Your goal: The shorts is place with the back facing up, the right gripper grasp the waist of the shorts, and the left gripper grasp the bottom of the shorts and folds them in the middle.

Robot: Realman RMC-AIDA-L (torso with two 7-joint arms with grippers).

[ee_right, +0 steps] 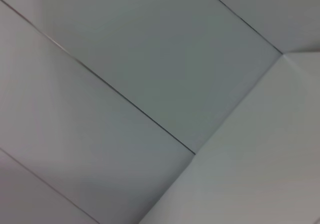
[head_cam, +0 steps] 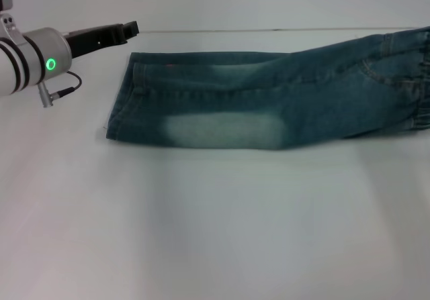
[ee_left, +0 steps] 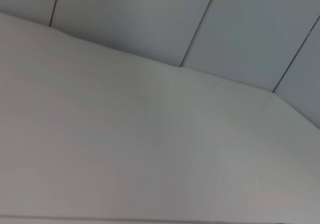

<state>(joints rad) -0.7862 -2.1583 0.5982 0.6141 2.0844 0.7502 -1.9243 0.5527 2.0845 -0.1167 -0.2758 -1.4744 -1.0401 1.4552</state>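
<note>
Shorts (head_cam: 269, 98) lie along the bench's (head_cam: 215, 233) far edge. Left gripper (head_cam: 127, 30) hovers beside the hem, fingers slightly open; a shallow grasp risks slippage.

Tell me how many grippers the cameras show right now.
1. The left gripper hangs over the table just left of the shorts, near their hem end, not touching. The right gripper shows in no view; it may be out of frame.
</note>
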